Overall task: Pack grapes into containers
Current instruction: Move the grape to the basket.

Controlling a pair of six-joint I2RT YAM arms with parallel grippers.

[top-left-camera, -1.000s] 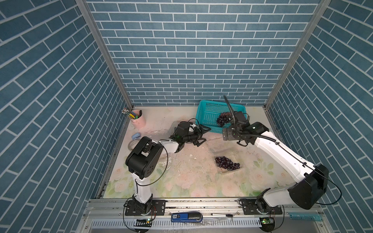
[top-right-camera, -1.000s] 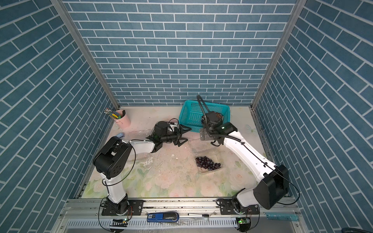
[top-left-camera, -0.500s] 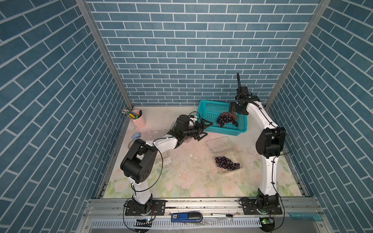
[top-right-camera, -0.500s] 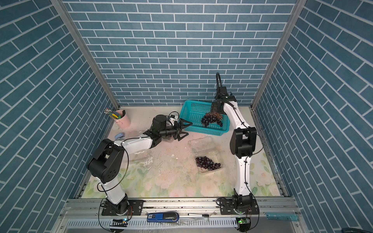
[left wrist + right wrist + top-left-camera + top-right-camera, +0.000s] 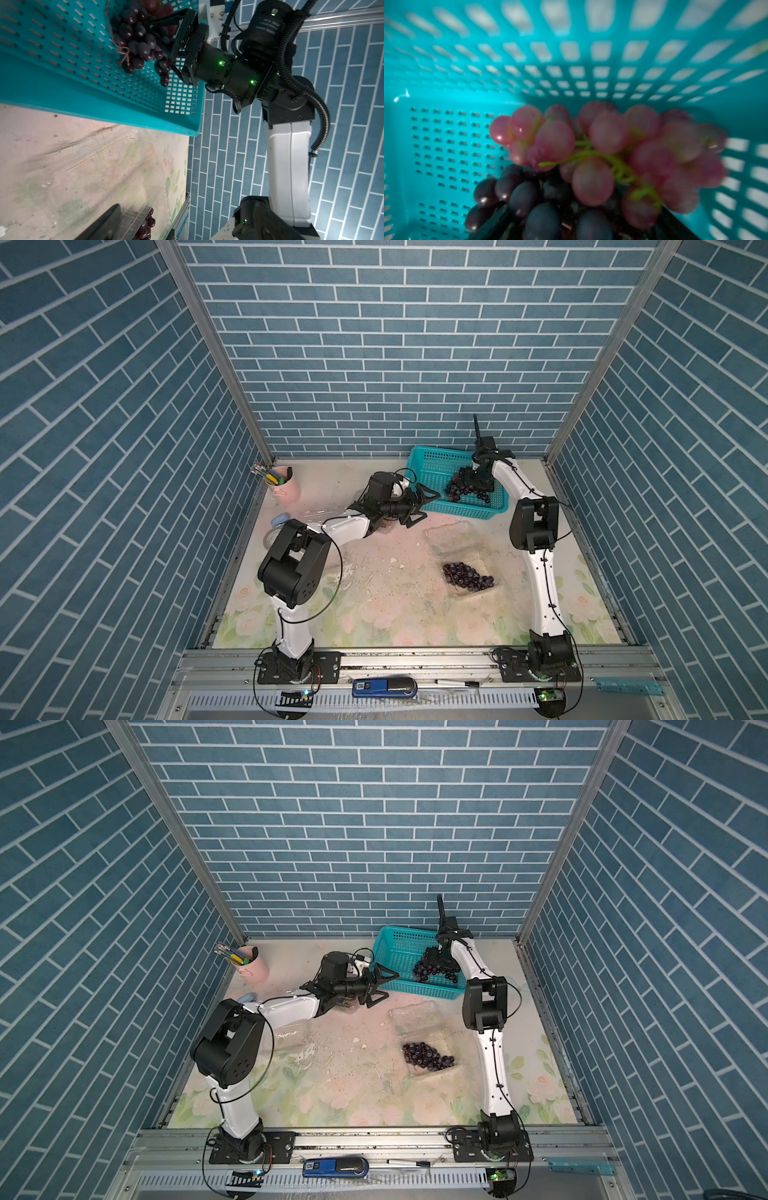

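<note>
Dark purple grapes (image 5: pixel 467 489) and red-pink grapes (image 5: pixel 602 145) lie in the teal basket (image 5: pixel 436 466). My right gripper (image 5: pixel 476 483) reaches down into the basket. It is open, its jaws wide on either side of the dark grapes (image 5: pixel 135 41). My left gripper (image 5: pixel 424 509) hangs open and empty just in front of the basket (image 5: pixel 399 952). A clear container (image 5: pixel 453 537) lies open at centre right, with a dark bunch (image 5: pixel 467 576) in its near half. A second clear container (image 5: pixel 291 1031) lies beside my left forearm.
A pink cup of pens (image 5: pixel 284 487) stands at the back left, with a small blue object (image 5: pixel 280 519) in front of it. Blue brick walls close in the back and both sides. A metal rail with a blue device (image 5: pixel 384 689) runs along the front.
A second ago my right arm was held high over the table in front of the basket. It has since come down into the basket over the grapes. My left gripper has moved closer to the basket.
</note>
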